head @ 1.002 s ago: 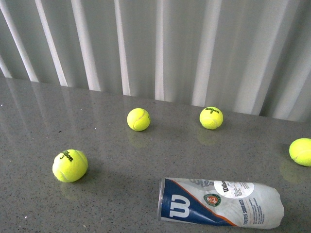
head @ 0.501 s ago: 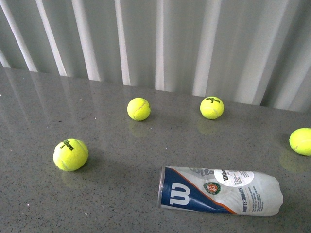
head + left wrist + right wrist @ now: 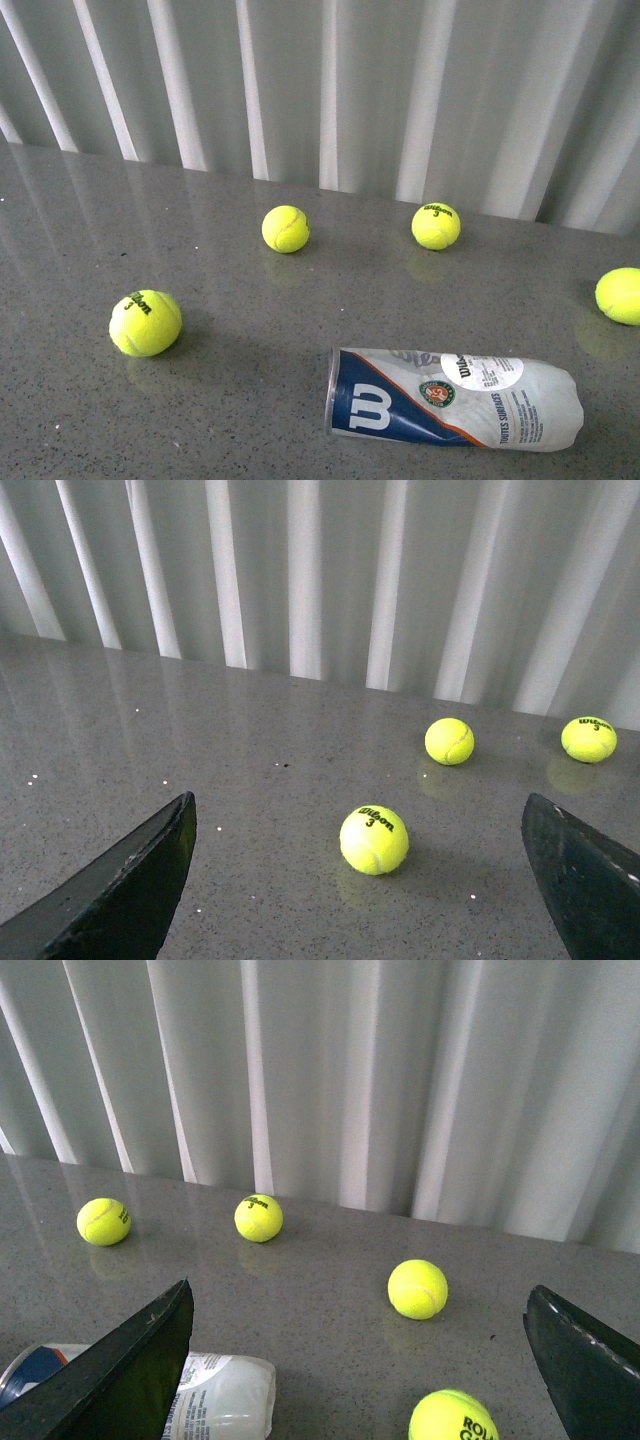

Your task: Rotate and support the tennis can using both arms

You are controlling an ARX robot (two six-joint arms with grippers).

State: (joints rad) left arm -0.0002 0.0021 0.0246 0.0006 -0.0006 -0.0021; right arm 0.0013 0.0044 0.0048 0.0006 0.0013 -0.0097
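Front view: a clear plastic tennis can (image 3: 455, 402) with a metal rim and a navy "W" label edged in orange lies on its side, low and right of centre on the glossy grey speckled tabletop (image 3: 250, 420). Its rimmed mouth points left and its rounded closed end points right. The cloudy wall shows no balls inside, so the can looks empty. Fuzzy yellow-green balls sit loose, all apart from the can: near-left ball (image 3: 146, 323), mid-back ball (image 3: 286, 229), right-back ball (image 3: 436, 226), edge ball (image 3: 619, 296). A white pleated curtain (image 3: 360, 90) hangs behind.

Left wrist view: left gripper (image 3: 357, 798) is released, its smooth black tapered fingers (image 3: 130, 900) spread wide and gripping nothing. Three balls lie on the slab beyond.

Right wrist view: right gripper (image 3: 358, 1288) is likewise spread and holds nothing. The can's pale closed end shows partly behind one finger, outside the jaws. A printed ball (image 3: 455, 1418) lies nearest, with three more beyond it.
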